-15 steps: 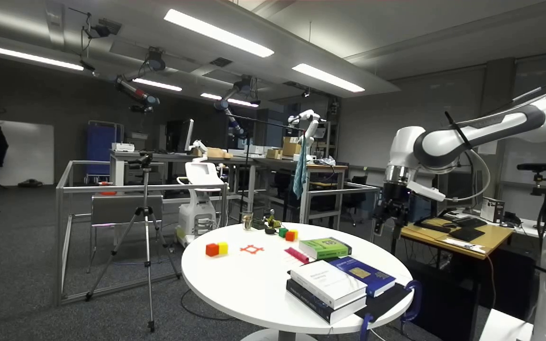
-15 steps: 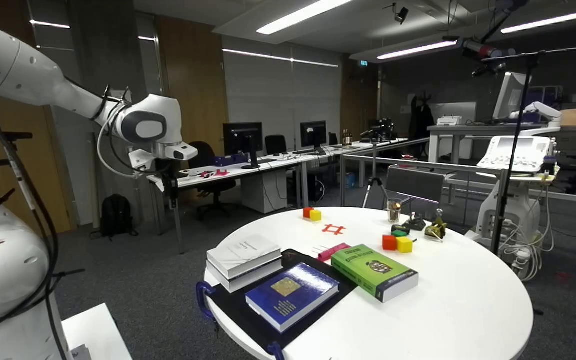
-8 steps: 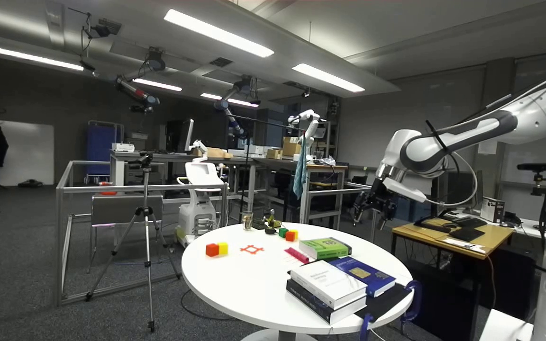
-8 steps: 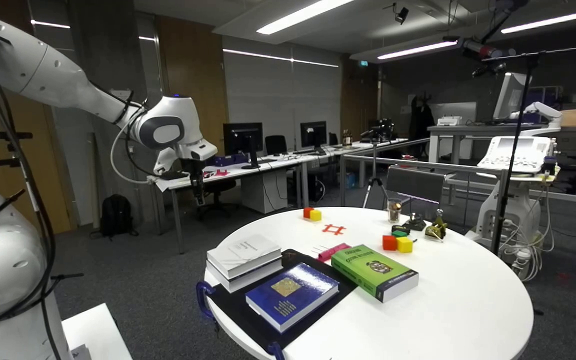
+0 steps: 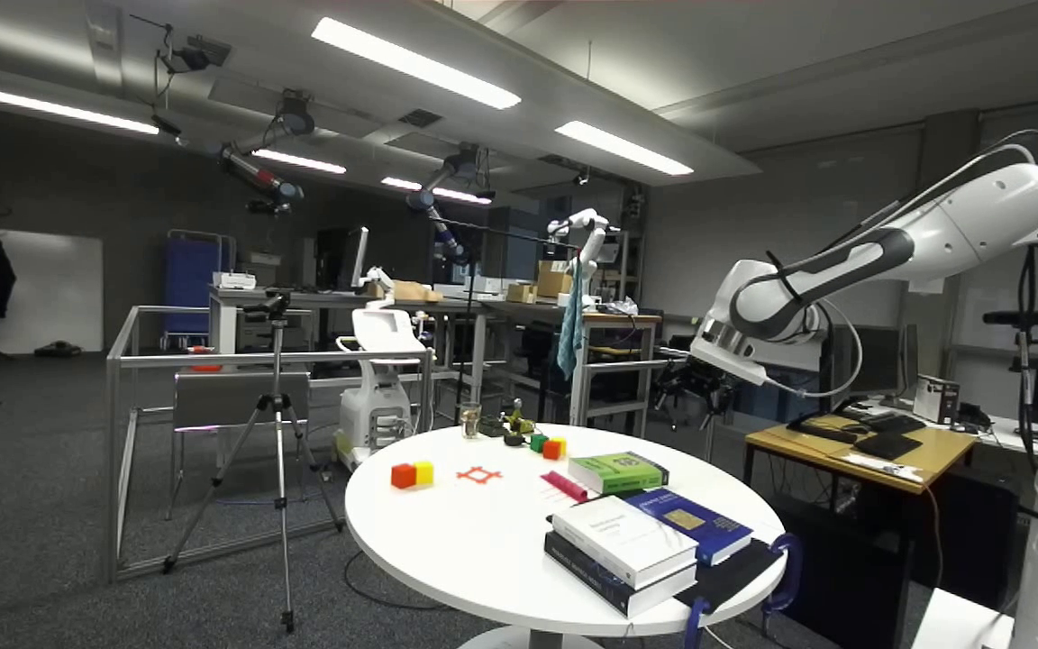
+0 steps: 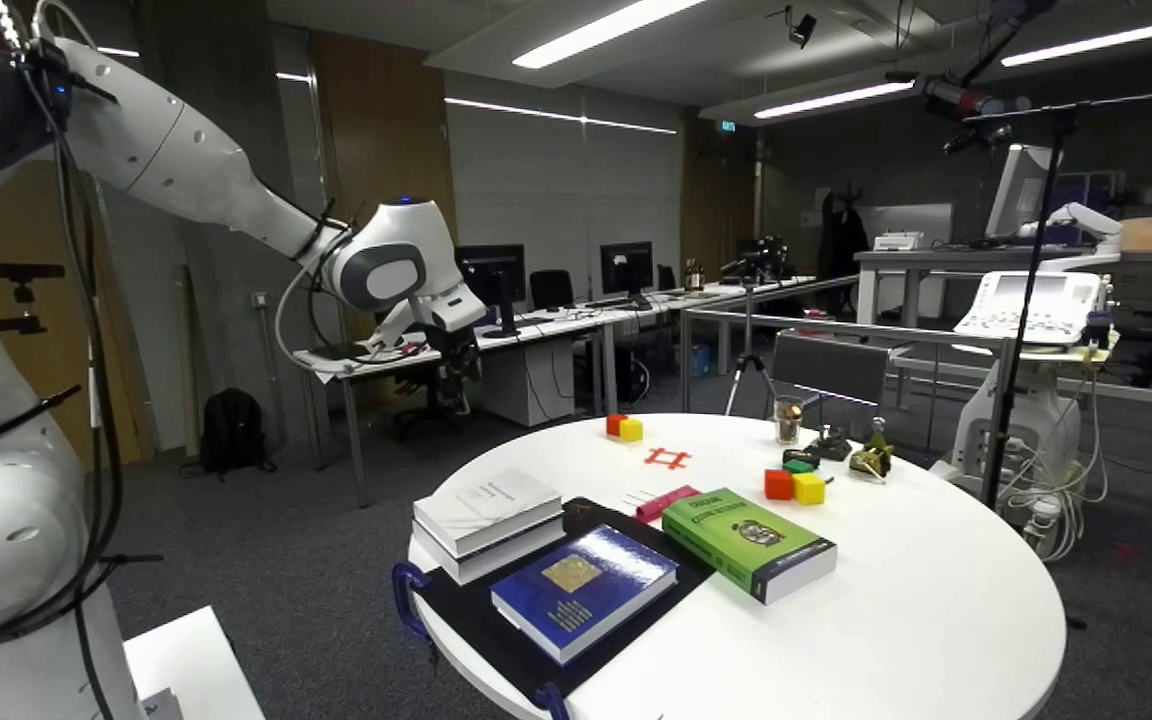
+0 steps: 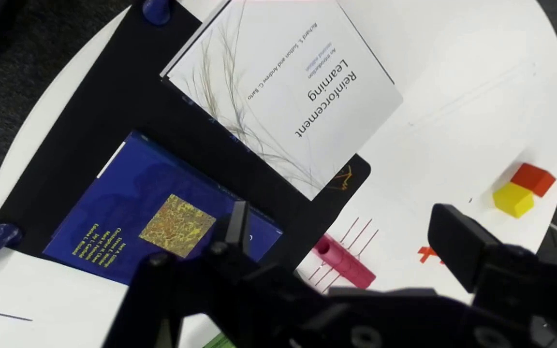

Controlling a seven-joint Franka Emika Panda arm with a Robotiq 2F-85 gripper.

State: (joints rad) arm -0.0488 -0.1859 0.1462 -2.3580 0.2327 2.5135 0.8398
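My gripper is open and empty, its fingers spread wide in the wrist view. In both exterior views the gripper hangs in the air above the edge of the round white table, touching nothing. Beneath it, the wrist view shows a white book, a blue book on a black mat, and a pink tube with thin spikes. The white book lies on a dark thick book. A green book lies beside the blue one.
A red cube and yellow cube sit near a green block. Another red cube and yellow cube stand by an orange hash-shaped piece. Blue clamps grip the table edge. A glass stands farther back.
The arm has swung toward the table, leftward in one picture and rightward in its counterpart, and the gripper has tilted and turned. It stays open. The things on the table have not moved.
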